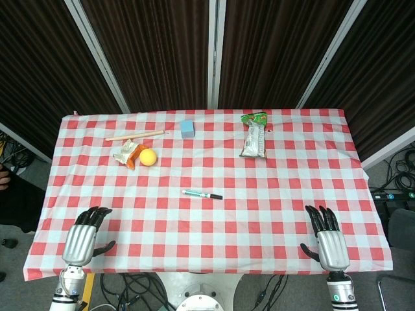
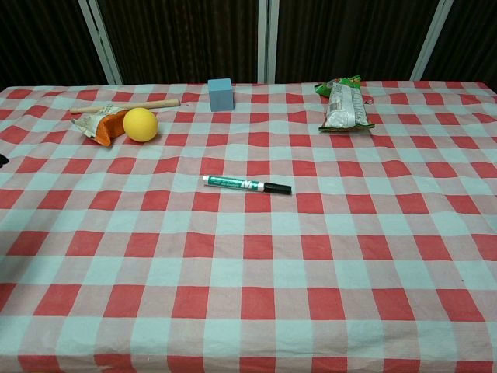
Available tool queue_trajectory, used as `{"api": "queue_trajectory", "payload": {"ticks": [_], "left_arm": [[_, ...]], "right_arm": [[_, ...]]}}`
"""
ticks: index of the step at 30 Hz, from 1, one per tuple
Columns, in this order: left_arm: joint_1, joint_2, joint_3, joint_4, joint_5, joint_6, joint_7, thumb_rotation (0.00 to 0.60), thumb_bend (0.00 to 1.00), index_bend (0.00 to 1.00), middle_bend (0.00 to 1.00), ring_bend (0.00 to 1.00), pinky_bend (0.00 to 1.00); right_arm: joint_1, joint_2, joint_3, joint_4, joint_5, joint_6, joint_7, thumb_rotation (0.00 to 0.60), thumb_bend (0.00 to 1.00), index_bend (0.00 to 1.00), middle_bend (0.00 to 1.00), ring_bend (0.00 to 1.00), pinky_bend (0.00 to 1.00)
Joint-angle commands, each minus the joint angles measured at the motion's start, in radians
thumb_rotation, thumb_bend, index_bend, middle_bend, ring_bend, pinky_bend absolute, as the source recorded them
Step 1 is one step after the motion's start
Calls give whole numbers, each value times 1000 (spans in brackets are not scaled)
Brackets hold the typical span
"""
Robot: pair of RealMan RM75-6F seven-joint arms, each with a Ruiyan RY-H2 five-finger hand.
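A counter covered by a red-and-white checked cloth (image 1: 272, 214) carries a green-barrelled marker pen with a black cap (image 1: 201, 194) near its middle. Toward the far left lie a thin wooden stick (image 1: 134, 135), a crumpled white-and-orange wrapper (image 1: 126, 155) and, touching it, a yellow ball (image 1: 148, 157). A light-blue cube (image 1: 187, 127) sits at the far edge, with a silver-and-green snack packet (image 1: 254, 136) well to its right.

The marker (image 1: 201, 194) lies mid-table; the ball (image 1: 148, 157) touches the wrapper (image 1: 126, 155) behind-left; the dowel (image 1: 134, 135) and the cube (image 1: 187, 127) lie behind; the snack bag (image 1: 253, 141) lies right.
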Motion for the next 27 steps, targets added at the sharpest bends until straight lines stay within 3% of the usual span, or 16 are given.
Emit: {"api": "queue_trajectory", "payload": {"ticks": [1,12,17,22,27], "left_arm": [[-1,1,-1,-2,-2,-2,-1,600,64,229,223,156,231],[-27,23,-22,-56,-17,-34,40,600,65,229,223,156,231],[-74,46,-51,-110,-36,-97,88,600,68,228,223,156,232],[-166,46,-133,-172,-113,-211,179,600,79,234,235,172,279],[-297,26,-240,-219,-207,-331,349,600,83,307,327,314,410]], "right_arm": [[0,1,0,-1,0,0,-1,600,26,19,113,0,0],[10,15,11,-43,-8,5,-18,600,26,19,116,0,0],[19,24,7,-55,-16,-7,-37,600,26,19,116,0,0],[30,40,24,-71,-15,-4,-55,600,26,23,117,0,0],[44,42,30,-91,-18,-17,-81,600,26,24,116,0,0]]}}
